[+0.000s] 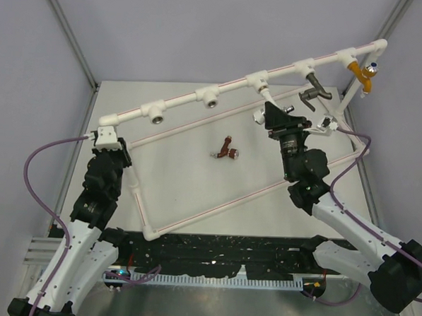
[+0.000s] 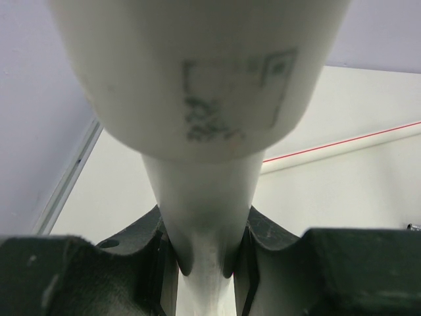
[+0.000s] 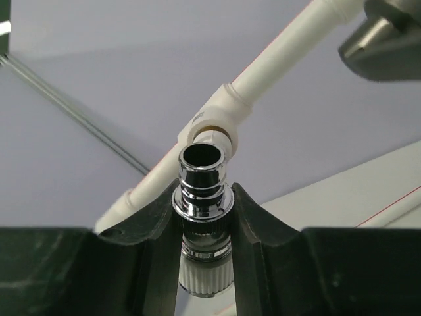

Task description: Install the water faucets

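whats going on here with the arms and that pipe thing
The left tool is shut on the white pipe frame at its left corner, apparently steadying it. The right tool is shut on a chrome-ended faucet, its far end already in a tee socket on the top pipe. A reddish-brown faucet lies loose on the table inside the frame. A grey faucet and a yellow faucet already sit at the frame's far right end.
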